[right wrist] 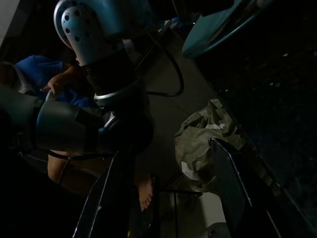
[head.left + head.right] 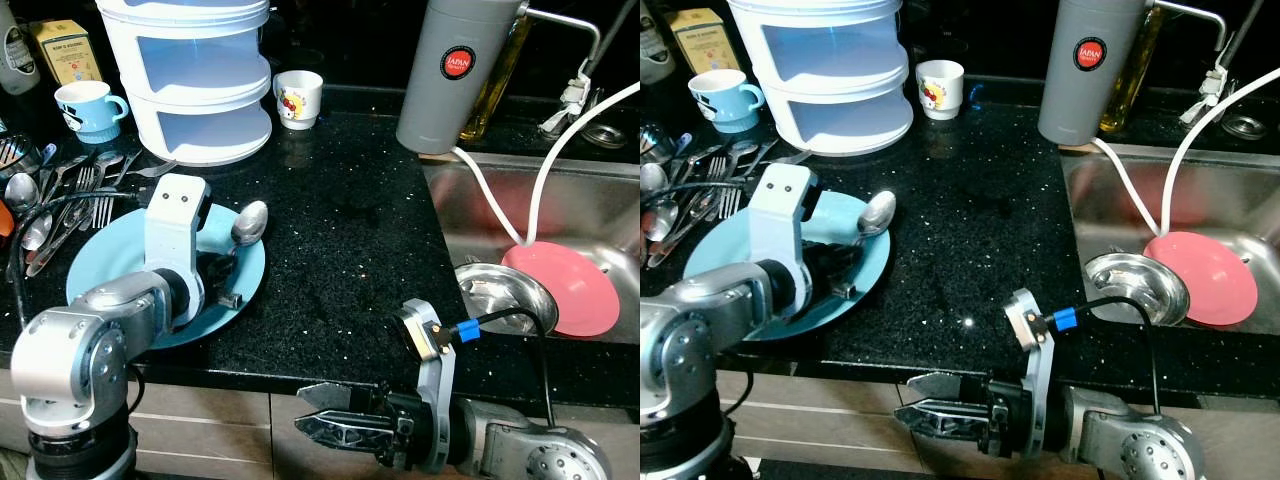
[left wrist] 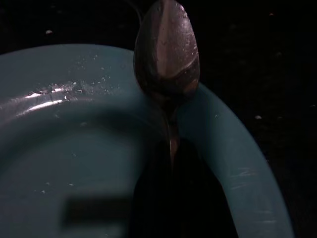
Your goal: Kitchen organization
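Note:
A light blue plate (image 2: 110, 262) lies on the black counter near its front left edge. A metal spoon (image 2: 250, 222) rests with its bowl over the plate's far rim (image 3: 233, 148), its handle running back into my left gripper (image 2: 218, 268). That gripper sits low over the plate and is shut on the spoon's handle. The spoon's bowl (image 3: 167, 52) shows close up in the left wrist view. My right gripper (image 2: 310, 412) hangs just past the counter's front edge, open, its two fingers (image 1: 230, 193) apart with nothing between them.
Loose forks and spoons (image 2: 60, 195) lie left of the plate. Behind stand a white tiered container (image 2: 200, 80), a blue mug (image 2: 90, 108), a white cup (image 2: 298, 98) and a grey flask (image 2: 455, 70). The sink (image 2: 600, 200) holds a pink plate (image 2: 565, 290) and a steel bowl (image 2: 505, 290). A person (image 1: 54, 82) sits on the floor below.

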Tool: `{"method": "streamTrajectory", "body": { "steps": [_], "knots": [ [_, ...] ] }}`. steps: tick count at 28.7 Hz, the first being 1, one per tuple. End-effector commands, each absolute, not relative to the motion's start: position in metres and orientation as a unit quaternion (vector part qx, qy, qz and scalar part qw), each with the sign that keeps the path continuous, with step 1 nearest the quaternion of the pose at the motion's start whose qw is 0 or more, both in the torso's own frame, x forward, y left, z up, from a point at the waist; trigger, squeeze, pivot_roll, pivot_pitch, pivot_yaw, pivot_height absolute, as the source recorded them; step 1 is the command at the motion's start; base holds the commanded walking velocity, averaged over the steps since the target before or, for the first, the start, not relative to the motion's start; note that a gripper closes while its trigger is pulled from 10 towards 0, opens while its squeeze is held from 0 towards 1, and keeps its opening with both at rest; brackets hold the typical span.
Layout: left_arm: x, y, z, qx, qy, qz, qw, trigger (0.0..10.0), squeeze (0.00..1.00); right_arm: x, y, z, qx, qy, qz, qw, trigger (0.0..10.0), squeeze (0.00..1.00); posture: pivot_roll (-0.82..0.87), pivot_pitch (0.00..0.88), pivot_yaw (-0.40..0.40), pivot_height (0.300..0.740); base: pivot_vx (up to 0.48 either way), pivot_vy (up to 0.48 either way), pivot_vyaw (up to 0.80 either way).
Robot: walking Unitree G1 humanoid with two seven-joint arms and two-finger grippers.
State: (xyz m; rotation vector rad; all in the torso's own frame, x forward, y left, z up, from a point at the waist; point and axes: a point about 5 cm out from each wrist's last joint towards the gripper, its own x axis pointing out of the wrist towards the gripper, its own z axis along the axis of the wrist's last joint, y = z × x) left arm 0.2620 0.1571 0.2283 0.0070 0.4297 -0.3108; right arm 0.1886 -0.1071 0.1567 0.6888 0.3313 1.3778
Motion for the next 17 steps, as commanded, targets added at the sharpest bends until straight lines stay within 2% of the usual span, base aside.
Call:
{"method": "streamTrajectory", "body": {
  "steps": [1, 4, 10, 14, 17],
  "knots": [
    [0.263, 0.165, 0.22, 0.012, 0.241, -0.119, 0.963, 0.0, 0.0, 0.188, -0.11, 0.155, 0.309, 0.155, 0.614, 0.71, 10.0, 0.0, 0.06, 0.05, -0.009, 0.74, 0.0, 0.0, 0.0],
    [0.267, 0.183, 0.235, 0.028, 0.203, -0.049, 0.977, 0.0, 0.0, 0.188, -0.11, 0.155, 0.309, 0.156, 0.614, 0.709, 10.0, 0.0, 0.06, 0.049, -0.009, 0.74, 0.0, 0.0, 0.0],
    [0.26, 0.203, 0.246, 0.032, 0.177, 0.023, 0.983, 0.0, 0.0, 0.189, -0.11, 0.155, 0.311, 0.156, 0.614, 0.709, 10.0, 0.0, 0.07, 0.055, -0.007, 0.74, 0.0, 0.0, 0.0],
    [0.251, 0.202, 0.253, 0.032, 0.153, 0.047, 0.987, 0.0, 0.0, 0.19, -0.111, 0.155, 0.313, 0.156, 0.615, 0.707, 10.0, 0.0, 0.08, 0.055, -0.008, 0.74, 0.0, 0.0, 0.0],
    [0.246, 0.185, 0.252, 0.023, 0.136, 0.021, 0.99, 0.0, 0.0, 0.191, -0.111, 0.154, 0.315, 0.157, 0.617, 0.704, 10.0, 0.0, 0.09, 0.055, -0.01, 0.74, 0.0, 0.0, 0.0]
  ]
}}
